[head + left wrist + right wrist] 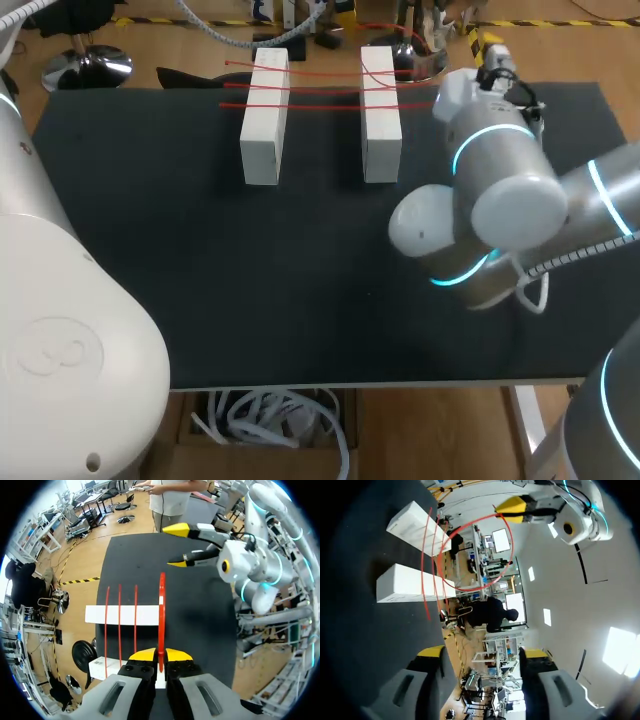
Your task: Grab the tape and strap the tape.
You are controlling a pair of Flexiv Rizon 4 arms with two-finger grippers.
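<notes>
The left gripper [160, 655] is pinched shut on the red tape [161, 605]. From its yellow tips the tape curves out over the far white block [125, 615]. The near white block [100, 667] sits close under the gripper. Three more red strips [120, 625] already lie across both blocks, just beside this one. The right gripper [481, 654] is wide open and holds nothing. It hangs above the black surface [300, 290], apart from the blocks. I think the job now is to lay this strip down. To do it well, keep the pinch tight and pull the tape straight. Line it up beside the other strips. Then lower it onto both blocks so it does not twist or sag.
</notes>
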